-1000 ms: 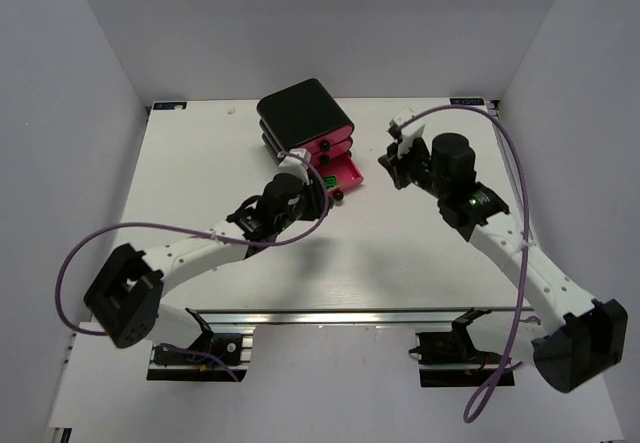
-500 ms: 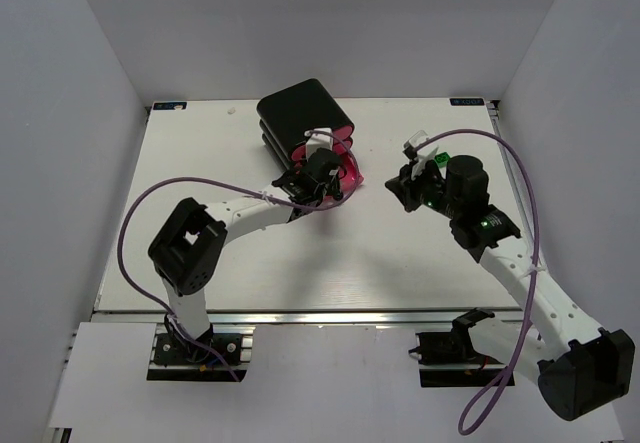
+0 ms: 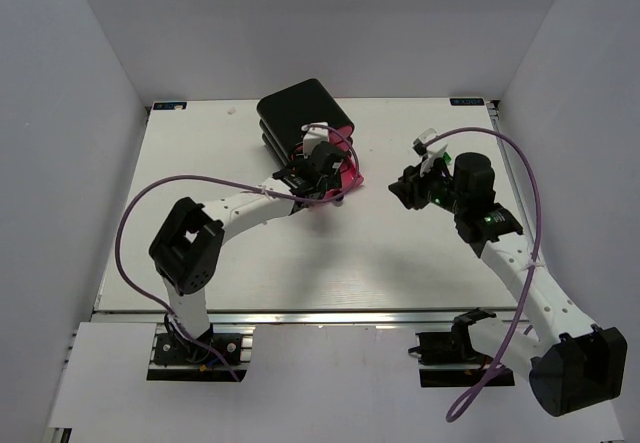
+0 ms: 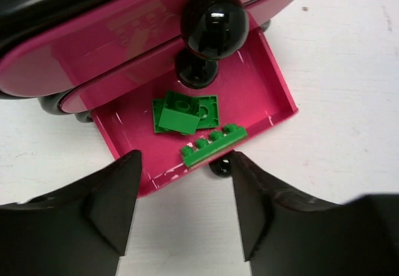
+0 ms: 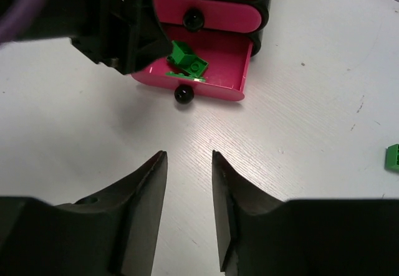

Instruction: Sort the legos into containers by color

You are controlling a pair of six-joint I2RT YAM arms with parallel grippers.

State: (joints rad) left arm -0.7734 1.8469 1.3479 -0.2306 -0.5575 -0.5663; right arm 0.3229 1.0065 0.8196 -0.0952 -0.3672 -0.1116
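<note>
Left arm posture has changed since a second ago: it was stretched out low and is now folded, with the left hand (image 4: pixel 184 182) standing at the open bottom drawer (image 4: pixel 265 70). Both hands have parted their jaws in that time.

1. Left hand: the jaws stand wide, with nothing between them. The two dark fingers (image 4: pixel 112 207) frame the front of the bottom drawer.
2. Green legos (image 4: pixel 184 113): a small heap of flat pieces lies in the bottom drawer, just ahead of the left hand's fingertips. A longer green strip (image 4: pixel 213 142) lies nearer the hand, against the drawer's front wall. That drawer's knob (image 4: pixel 219 167) sits between the fingertips.
3. Upper drawers: the two drawers above, beyond the legos as seen from the left hand, are pushed in. The large round knob (image 4: pixel 213 22) of one overhangs the open drawer.
4. Cabinet (image 3: pixel 300 108): the black housing lies beyond the left hand, on the white surface (image 3: pixel 200 163).
5. Right hand (image 5: pixel 189 157): the jaws stand narrowly apart and hold nothing. It points toward the cabinet from well apart, above bare surface.
6. Loose green lego (image 5: pixel 393 156): one brick lies on the surface off to the right of the right hand, cut by the edge of the wrist view.
</note>
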